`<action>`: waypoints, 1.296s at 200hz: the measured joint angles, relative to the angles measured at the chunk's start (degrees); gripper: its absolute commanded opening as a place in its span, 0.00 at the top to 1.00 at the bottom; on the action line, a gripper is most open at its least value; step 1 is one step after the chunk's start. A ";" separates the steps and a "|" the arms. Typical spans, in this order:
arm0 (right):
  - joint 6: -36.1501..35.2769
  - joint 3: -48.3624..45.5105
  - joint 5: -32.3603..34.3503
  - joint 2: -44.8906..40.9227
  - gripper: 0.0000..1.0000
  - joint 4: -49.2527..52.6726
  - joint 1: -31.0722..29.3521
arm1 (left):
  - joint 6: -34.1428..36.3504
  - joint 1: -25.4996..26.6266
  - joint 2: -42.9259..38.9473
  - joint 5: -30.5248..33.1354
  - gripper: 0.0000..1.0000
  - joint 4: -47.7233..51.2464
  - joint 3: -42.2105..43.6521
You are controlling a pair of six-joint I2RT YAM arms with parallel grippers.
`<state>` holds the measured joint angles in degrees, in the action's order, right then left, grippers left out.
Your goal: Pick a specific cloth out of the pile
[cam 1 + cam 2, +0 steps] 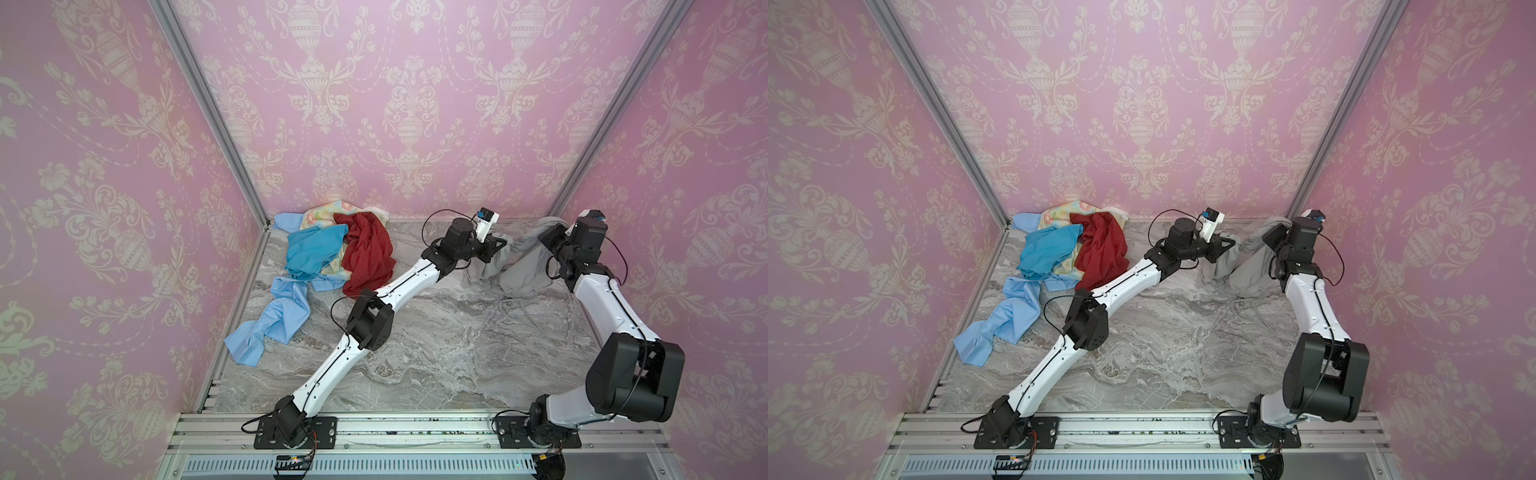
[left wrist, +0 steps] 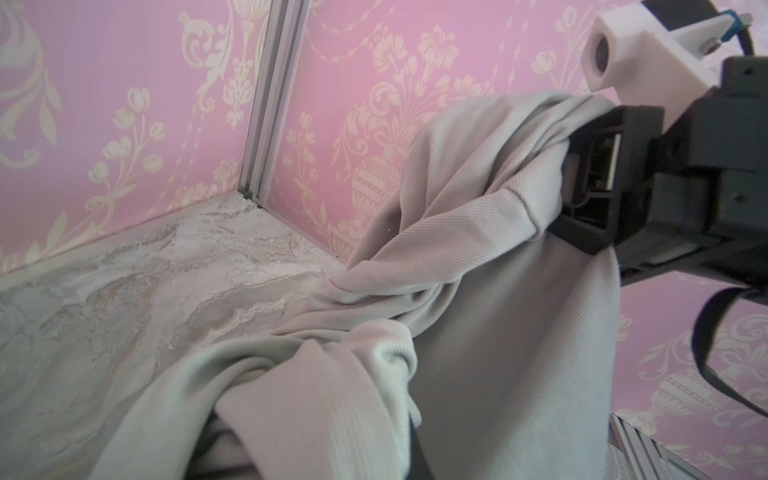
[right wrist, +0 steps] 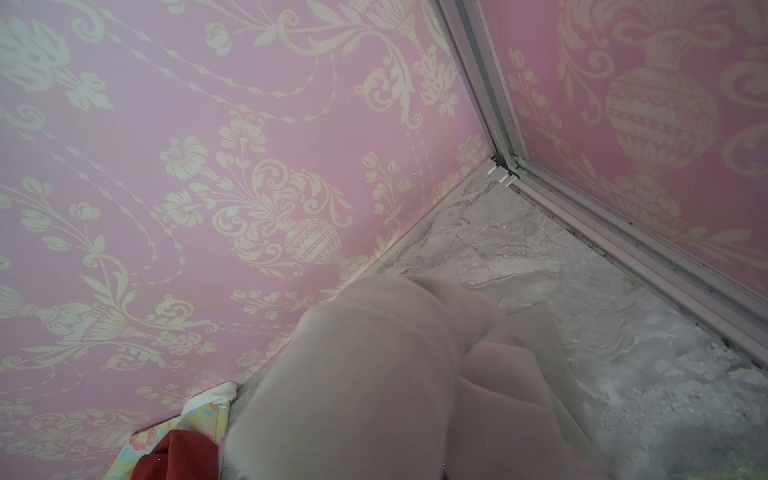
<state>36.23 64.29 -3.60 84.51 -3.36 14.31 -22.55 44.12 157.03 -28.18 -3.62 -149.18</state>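
Hanging between the two grippers, the cloth (image 1: 515,266) is held partly off the marble tabletop (image 1: 436,353), well apart from the pile (image 1: 332,249) and to its right in both top views. The left gripper (image 1: 500,246) is closed on the part of the cloth nearer the pile, and grey folds are seen falling from it to the tabletop. The right gripper (image 1: 545,236) is closed on the part farther from the pile. In the left wrist view the cloth (image 2: 478,249) is seen bunched into the black jaws of the right gripper (image 2: 582,174). The lowest folds are rested on the tabletop. In the right wrist view the foreground is filled by the blurred cloth (image 3: 374,374), and the jaws are hidden behind it.

The pile is made up of a dark red cloth (image 1: 368,253), a turquoise cloth (image 1: 313,249), a pale blue cloth (image 1: 274,316) and a floral cloth (image 1: 320,216). The dark red cloth is laid on the side of the pile nearest the grey cloth, and its near edge is crossed by the left arm (image 1: 407,278).
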 measured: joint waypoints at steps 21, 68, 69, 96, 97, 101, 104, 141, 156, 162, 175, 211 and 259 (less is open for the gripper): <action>-0.28 -2.25 0.07 -0.11 1.00 -0.20 -0.98 | -2.51 0.20 0.04 -0.02 0.64 -3.32 5.88; -0.28 -7.96 1.40 -1.92 1.00 0.94 -2.45 | -4.11 0.70 -0.83 -0.07 0.30 -6.49 18.16; -0.28 -8.00 1.42 -1.97 1.00 0.96 -2.45 | -4.04 0.70 -0.96 -0.09 0.29 -6.58 18.56; -0.28 -8.24 2.21 -3.43 1.00 1.38 -2.45 | -3.85 0.70 -4.15 -0.24 0.22 -9.33 26.32; -0.28 -8.24 2.21 -3.50 1.00 1.40 -2.45 | -3.85 0.70 -4.26 -0.24 0.22 -9.42 26.53; -0.28 -8.24 2.23 -3.78 1.00 1.53 -2.45 | -3.85 0.70 -4.96 -0.24 0.21 -10.12 27.78; -0.28 -8.24 2.34 -3.91 1.00 1.62 -2.45 | -3.80 0.70 -5.53 -0.24 0.21 -10.38 28.59; -0.31 -8.22 3.32 -5.95 1.00 2.84 -2.45 | -3.06 0.70 -13.79 -0.79 0.08 -15.98 37.94; -0.52 -8.22 3.65 -6.45 1.00 3.06 -2.45 | -2.60 0.70 -17.70 -1.22 0.05 -18.71 41.86; -0.83 -8.22 3.69 -6.60 1.00 3.21 -2.45 | -2.58 0.70 -19.15 -1.38 0.04 -19.85 43.34; -1.42 -8.22 3.96 -6.67 1.00 3.37 -2.45 | -2.56 0.66 -21.86 -1.57 0.04 -22.05 46.14; -2.25 -7.61 4.98 -5.44 1.00 3.67 -2.93 | -2.64 0.24 -28.06 -1.57 0.03 -28.00 54.25; -2.82 -4.98 4.94 0.02 1.00 -2.34 -4.57 | -4.61 -1.95 -31.36 -1.51 0.06 -34.07 63.14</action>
<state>33.41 59.31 1.34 84.53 -5.69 9.74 -27.16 42.17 125.67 -29.69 -37.69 -86.04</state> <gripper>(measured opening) 0.060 0.945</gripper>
